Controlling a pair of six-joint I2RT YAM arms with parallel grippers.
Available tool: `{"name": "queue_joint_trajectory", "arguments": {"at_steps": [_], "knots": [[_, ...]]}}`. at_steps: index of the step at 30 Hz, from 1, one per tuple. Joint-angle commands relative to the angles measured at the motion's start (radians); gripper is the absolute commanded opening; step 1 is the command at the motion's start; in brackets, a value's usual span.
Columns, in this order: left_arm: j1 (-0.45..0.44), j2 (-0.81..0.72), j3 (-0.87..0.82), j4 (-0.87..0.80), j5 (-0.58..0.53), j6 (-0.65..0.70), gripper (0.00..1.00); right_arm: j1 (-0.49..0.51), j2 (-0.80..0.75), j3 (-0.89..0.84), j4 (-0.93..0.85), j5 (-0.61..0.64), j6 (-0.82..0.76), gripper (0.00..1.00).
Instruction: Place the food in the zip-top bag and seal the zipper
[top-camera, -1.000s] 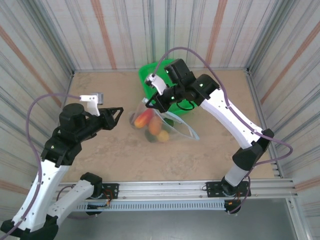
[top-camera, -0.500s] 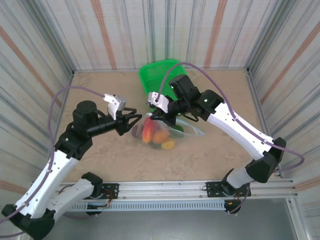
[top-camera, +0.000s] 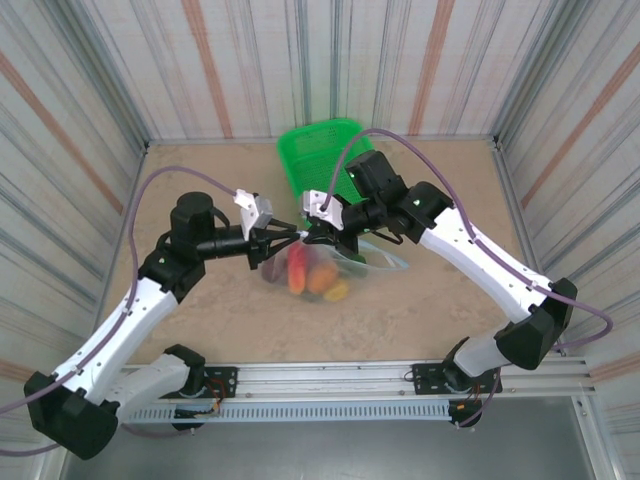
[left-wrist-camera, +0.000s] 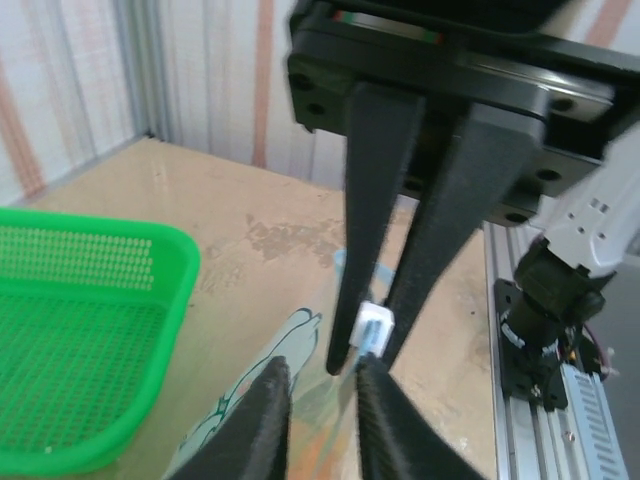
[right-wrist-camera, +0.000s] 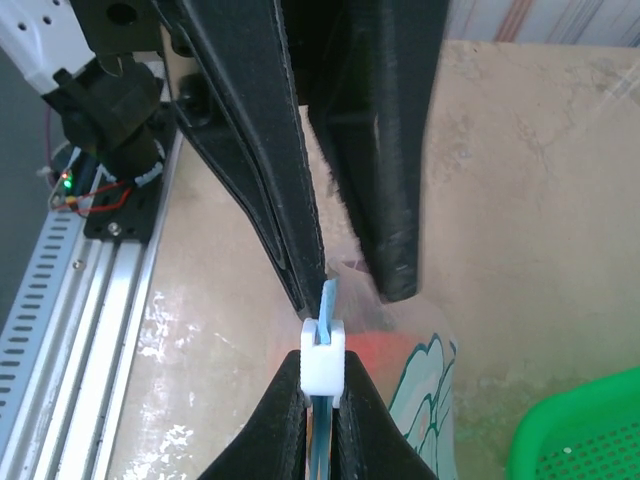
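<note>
food: all bunched up inside the clear bag. I can make out orange, red, yellow and a bit of dark green through the plastic.
zip-top bag: middle of the table, just in front of the green basket. One end of its rim is pulled up to where the two grippers meet.
zipper: thin pale-blue strip standing on edge. Its tip pokes up between the left arm's black fingers.
white slider: little plastic clip riding on that strip.
right gripper: clamped tight on the white slider, with the strip running through the pinch.
left gripper: nose to nose with the right one. The fingers have a narrow gap that looks wider than the strip, so it isn't squeezing anything as far as I can see.
green basket: mesh plastic, at the back by the wall.
table: tan, mottled top with striped corrugated walls around it.
</note>
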Motion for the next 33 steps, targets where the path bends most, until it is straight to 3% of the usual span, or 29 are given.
{"name": "queue_joint_trajectory", "arguments": {"at_steps": [1,9,15,21,23,25,28,33], "knots": [[-0.008,0.015,0.035,0.015,0.122,0.058,0.14,-0.008,-0.037,-0.012,0.042,-0.081,-0.011,0.00],[-0.016,-0.009,-0.058,0.111,0.142,0.042,0.16,-0.032,-0.059,-0.052,0.081,-0.109,0.014,0.00],[-0.020,0.004,-0.053,0.123,0.152,0.038,0.00,-0.028,-0.053,-0.068,0.091,-0.124,0.034,0.00],[-0.030,-0.021,-0.070,0.122,0.125,0.064,0.00,-0.030,-0.068,-0.075,0.091,-0.089,0.048,0.00],[-0.031,-0.024,-0.071,0.118,0.113,0.071,0.00,-0.032,-0.086,-0.094,0.117,-0.067,0.066,0.18],[-0.031,-0.025,-0.072,0.115,0.101,0.074,0.00,-0.036,-0.113,-0.125,0.166,-0.060,0.091,0.28],[-0.031,-0.027,-0.073,0.115,0.094,0.077,0.00,-0.040,-0.147,-0.165,0.241,-0.084,0.140,0.33],[-0.037,-0.026,-0.074,0.111,0.090,0.079,0.00,-0.062,-0.161,-0.190,0.331,-0.163,0.223,0.33]]}}
